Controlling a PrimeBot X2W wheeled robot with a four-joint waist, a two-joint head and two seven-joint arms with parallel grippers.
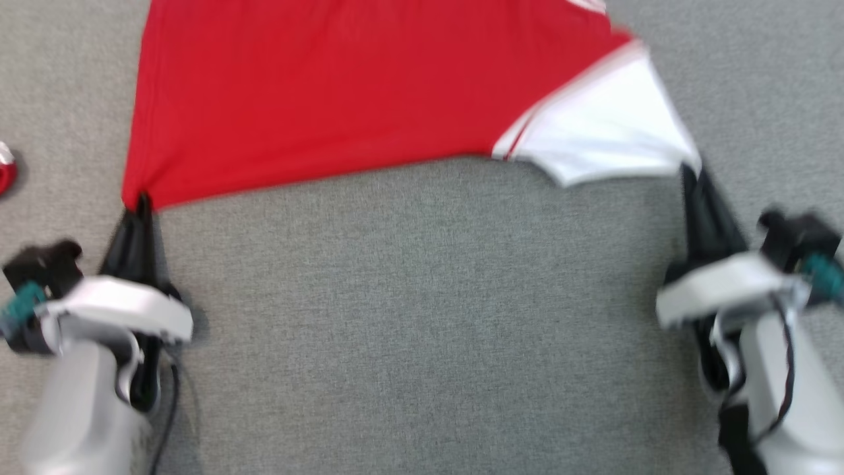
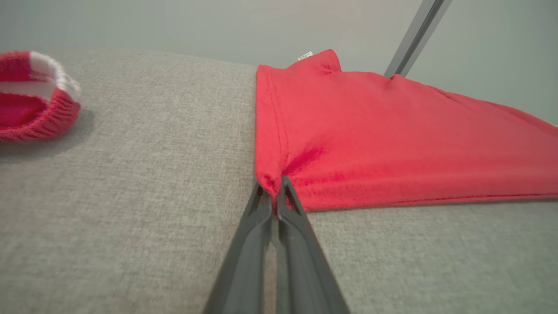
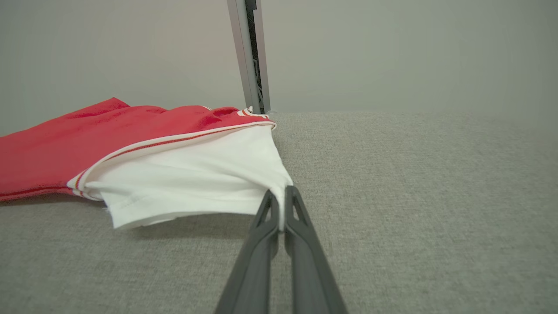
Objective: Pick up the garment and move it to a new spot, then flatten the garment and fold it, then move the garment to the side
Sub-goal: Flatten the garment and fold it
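Note:
The garment [image 1: 343, 99] is a red shirt with a white sleeve [image 1: 606, 132], stretched out on the grey fabric surface across the top of the head view. My left gripper [image 1: 140, 201] is shut on its near left red corner [image 2: 273, 185]. My right gripper [image 1: 692, 168] is shut on the tip of the white sleeve [image 3: 279, 183] at the near right. The cloth between both grips is pulled taut along its near edge. The shirt's far part runs out of the head view's top.
A small red and white knitted item [image 2: 35, 96] lies on the surface to the left of the garment, at the left edge of the head view [image 1: 5, 168]. A grey upright post [image 3: 250, 56] stands behind the surface against a pale wall.

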